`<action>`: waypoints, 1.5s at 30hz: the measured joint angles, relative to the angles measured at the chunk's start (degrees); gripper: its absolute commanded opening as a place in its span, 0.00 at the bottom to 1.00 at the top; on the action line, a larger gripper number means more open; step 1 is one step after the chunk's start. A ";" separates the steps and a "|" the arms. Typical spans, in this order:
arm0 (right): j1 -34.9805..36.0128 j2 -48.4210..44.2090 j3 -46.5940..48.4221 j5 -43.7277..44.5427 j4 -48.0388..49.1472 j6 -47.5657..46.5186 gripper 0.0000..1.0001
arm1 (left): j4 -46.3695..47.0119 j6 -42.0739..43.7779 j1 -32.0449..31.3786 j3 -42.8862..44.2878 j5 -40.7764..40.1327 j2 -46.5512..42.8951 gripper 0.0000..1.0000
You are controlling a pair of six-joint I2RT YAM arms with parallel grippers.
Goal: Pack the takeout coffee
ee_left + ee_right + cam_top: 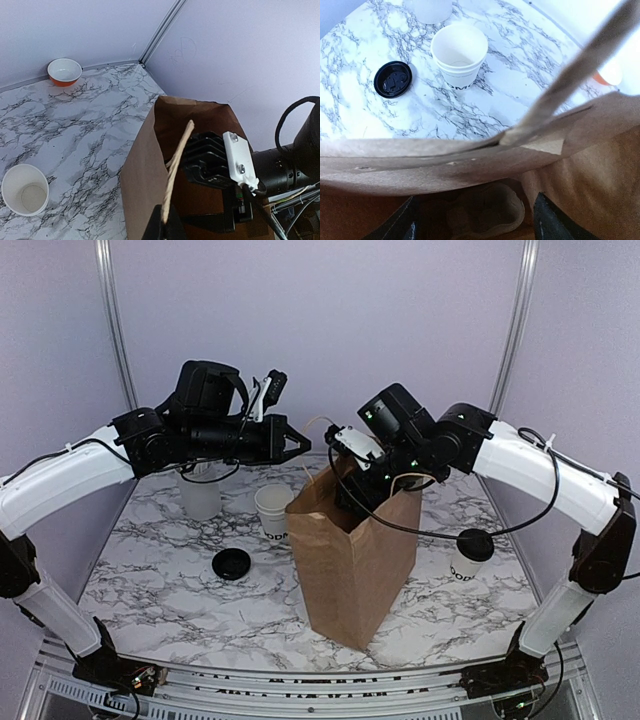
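1. My left jaws are pinched tight on the twine handle [177, 165] of the brown paper bag [350, 560], which stands upright mid-counter.
2. My right jaws are down inside the bag's mouth, spread wide, gripping nothing I can see.
3. The takeout coffee [472, 553], black lid on, stands on the counter [160, 570] just right of the bag, outside it.
4. Left of the bag I see an open white cup [272, 512] and, nearer, a loose black lid [231, 564].
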 measured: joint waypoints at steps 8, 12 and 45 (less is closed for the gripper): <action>0.04 0.09 -0.11 4.26 0.28 0.68 0.75 | 0.00 0.76 -0.37 0.00 0.83 0.00 0.01; 0.04 0.04 -0.11 4.11 0.87 0.66 0.75 | -0.02 1.03 -0.37 0.17 0.90 0.00 0.00; -8.72 -1.22 -0.90 -12.68 0.31 6.38 0.77 | -3.58 7.04 -1.11 7.13 4.48 3.30 0.00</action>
